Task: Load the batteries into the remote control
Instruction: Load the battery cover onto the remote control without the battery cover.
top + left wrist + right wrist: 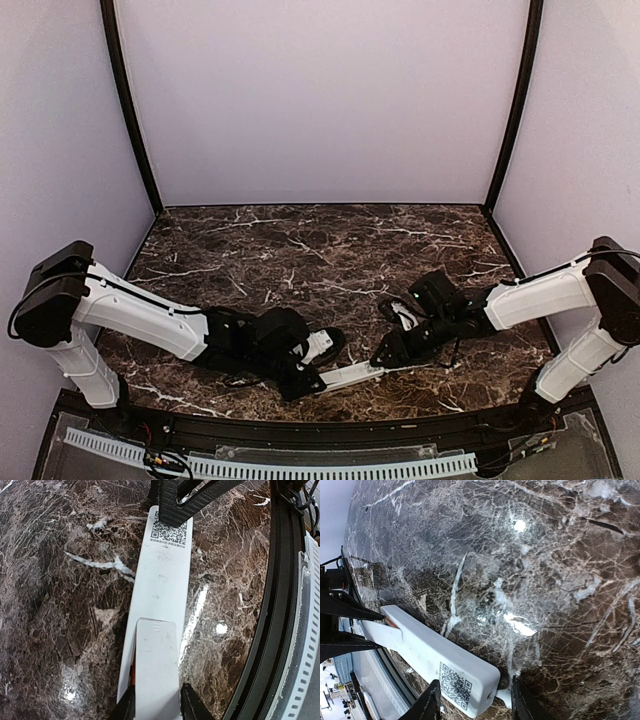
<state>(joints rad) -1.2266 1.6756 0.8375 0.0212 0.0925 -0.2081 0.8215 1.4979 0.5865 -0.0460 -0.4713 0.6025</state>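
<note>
The remote control (350, 376) lies label side up near the table's front edge, a slim white bar (162, 580) with a QR label. A small flat white cover (156, 670) sits skewed over its near end, and a sliver of an orange battery (132, 672) shows in the gap beside it. My left gripper (305, 380) is shut on that cover (157, 711), one finger at each long edge. My right gripper (388, 352) straddles the remote's labelled end (465, 682). It (472, 705) is open, with one finger at the label and a gap before the other.
The dark marble table (320, 260) stretches back to plain lilac walls. A black rim (280, 605) and a white perforated strip (300, 468) run along the front edge, close to the remote. Both arms reach in low from the sides.
</note>
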